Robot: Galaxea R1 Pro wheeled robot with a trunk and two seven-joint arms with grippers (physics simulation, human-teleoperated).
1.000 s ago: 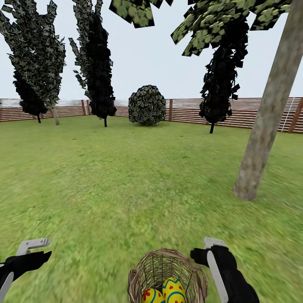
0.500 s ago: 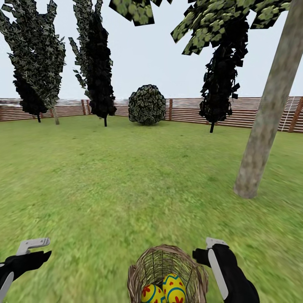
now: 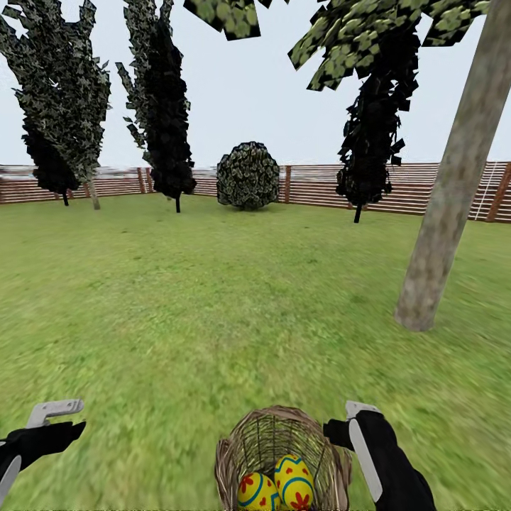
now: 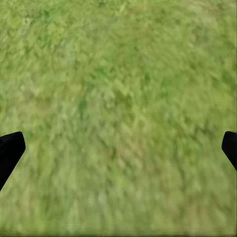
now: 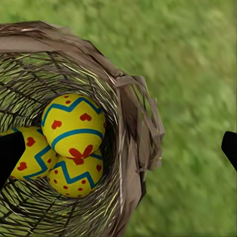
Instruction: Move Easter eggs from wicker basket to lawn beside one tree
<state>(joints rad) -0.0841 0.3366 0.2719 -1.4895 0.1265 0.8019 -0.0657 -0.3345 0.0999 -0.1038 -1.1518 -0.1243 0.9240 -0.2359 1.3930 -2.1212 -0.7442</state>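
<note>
Easter eggs [image 3: 277,486] sit inside the wicker basket [image 3: 241,454] at the six o'clock edge of the head view, two of them showing there, yellow with blue zigzags and red marks. The basket stands on the lawn [image 3: 213,298]. The right gripper [image 3: 353,420] hangs just at the basket's three o'clock side, close to its rim, and from this view I cannot tell whether it touches the wicker or how far its jaws are spread. The left gripper [image 3: 60,419] is well apart from the basket, out at its nine o'clock over bare grass. A pale mottled tree [image 3: 447,206] trunk rises from the lawn toward two o'clock of the basket. Dark cypress-like trees [image 3: 163,106], a round shrub [image 3: 248,177] and a brown slat fence [image 3: 426,188] line the far side of the garden.

In the left wrist view, two black fingertips [image 4: 10,153] stand far apart at opposite edges, jaws spread wide, with nothing but blurred grass between them.

In the right wrist view, all three eggs [image 5: 74,126] lie bunched together in the basket's [image 5: 133,128] bottom, one resting on top of the other two. The black fingertips [image 5: 11,153] are again wide apart and hold nothing; one is over the eggs in the basket's interior, the other over the grass beyond the rim, so the basket wall lies between them.
</note>
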